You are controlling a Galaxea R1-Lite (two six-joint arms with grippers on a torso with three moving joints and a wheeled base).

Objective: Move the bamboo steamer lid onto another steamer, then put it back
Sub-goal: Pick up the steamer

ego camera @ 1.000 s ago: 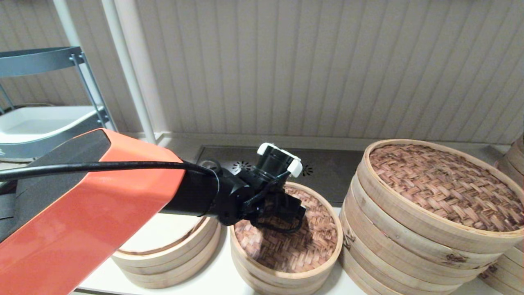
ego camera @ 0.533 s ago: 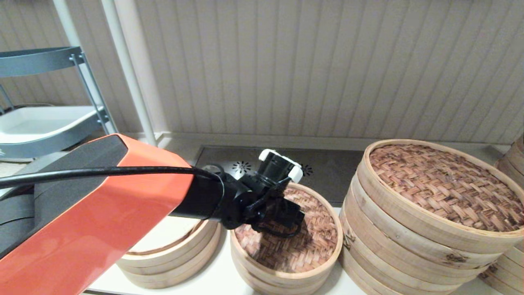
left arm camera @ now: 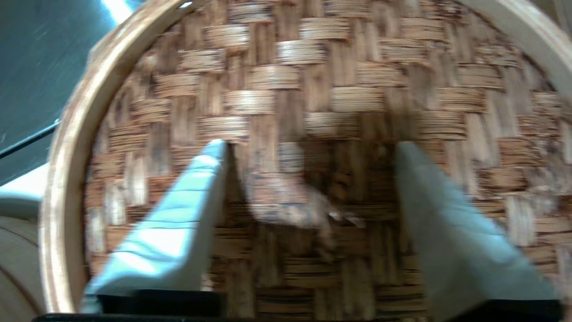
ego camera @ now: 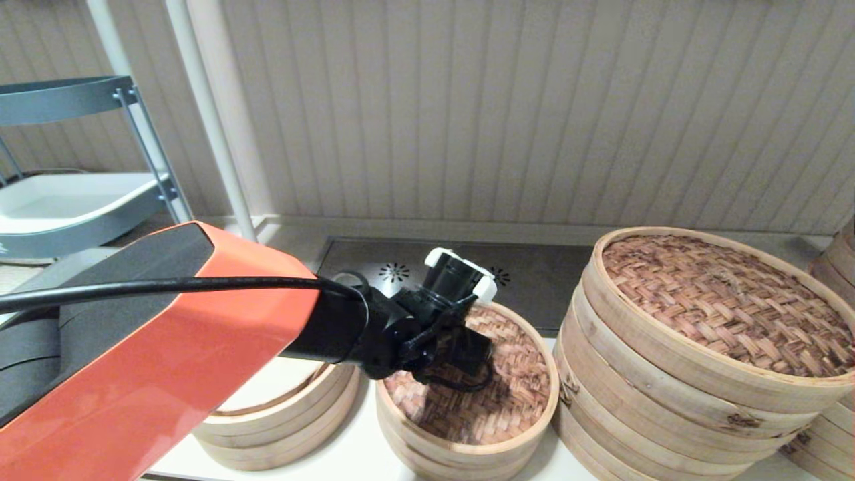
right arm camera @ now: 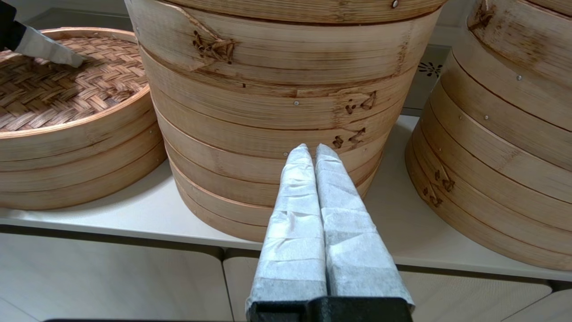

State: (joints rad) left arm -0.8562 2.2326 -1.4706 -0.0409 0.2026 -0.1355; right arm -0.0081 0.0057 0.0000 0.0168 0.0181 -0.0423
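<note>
The bamboo steamer lid [ego camera: 514,394], reddish woven with a pale rim, lies on the middle small steamer. My left gripper [left arm camera: 310,146] is open right over it, fingertips [left arm camera: 210,156] down at the weave on either side of the small loop handle [left arm camera: 290,201]. One left finger [right arm camera: 49,51] also shows resting on the lid [right arm camera: 67,98] in the right wrist view. The other steamer [ego camera: 280,414], low with a pale liner, sits to the left, partly hidden under my orange left arm. My right gripper [right arm camera: 308,150] is shut on nothing, parked low at the table's front edge.
A much larger steamer stack [ego camera: 668,394] with a dark woven lid stands right of the small one, and another stack [ego camera: 835,267] is at the far right. A grey trolley [ego camera: 67,200] is at the left. A dark metal panel [ego camera: 534,274] lies behind.
My left arm has sunk a little toward the lid, bringing the open fingers down around the loop handle. The lid and the right arm have not moved.
</note>
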